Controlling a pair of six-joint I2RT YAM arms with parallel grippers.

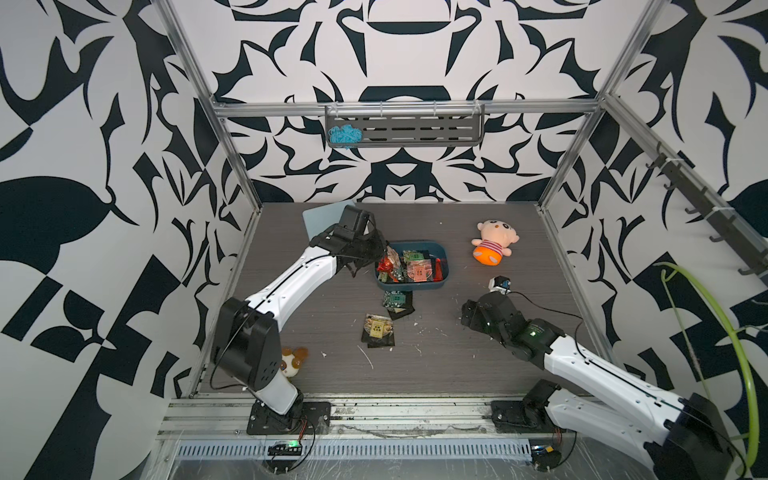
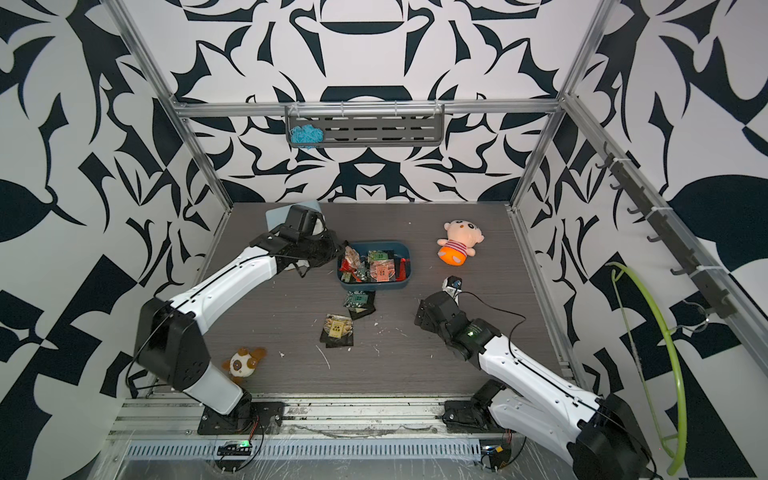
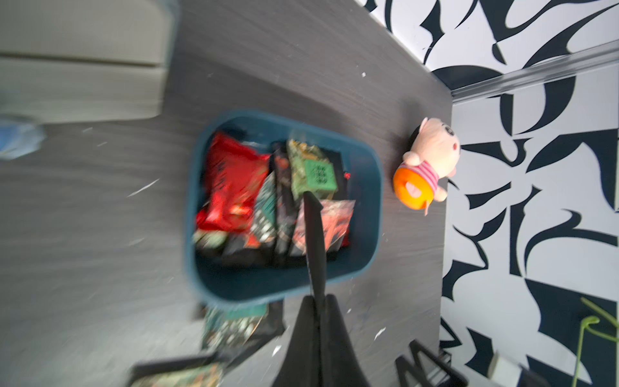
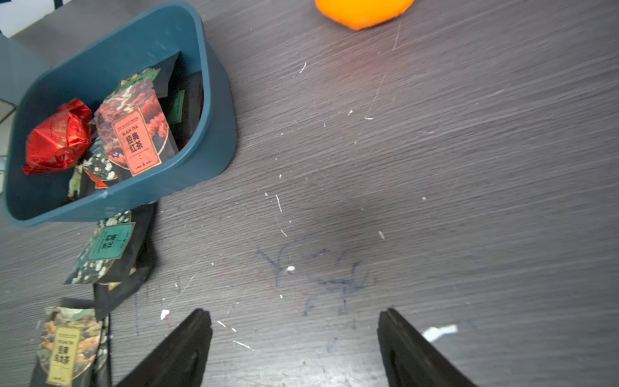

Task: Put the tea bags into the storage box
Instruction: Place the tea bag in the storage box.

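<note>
Storage box [image 1: 415,286] sits about centre of frame in both top views, already heaped with tea bags [image 1: 417,270]. At least two are still out on the table [image 1: 457,365]: the green-label sachet [image 1: 395,300] lies just below the box, touching or nearly touching its near wall, on top of a black one. The beige-label sachet [image 1: 377,328] is further down-frame, also on a black one. Right gripper [image 4: 294,321] is wide open and empty over bare table, right of the loose bags. Left gripper [image 3: 313,234] is at the box's left end with its jaws pressed together. A thin dark sliver sticks out past the tips; it is a sachet edge-on. The job looks mostly done, with the leftovers the likely next step.

Risks:
- The leftovers are overlapped flat foil, so a pinch may lift two, or slide the top one off and drop it.
- The bags lie flush on the table, so the fingers may skate over them and grip nothing.
- The green one is hard against the wall, so an approach there could shove the box.
- One sachet [image 1: 390,255] hangs from the left gripper at the box's left end, and a bump could knock it loose.
- Both arms working near the box could clash.
- The plush pig [image 1: 494,243] is well clear.
</note>
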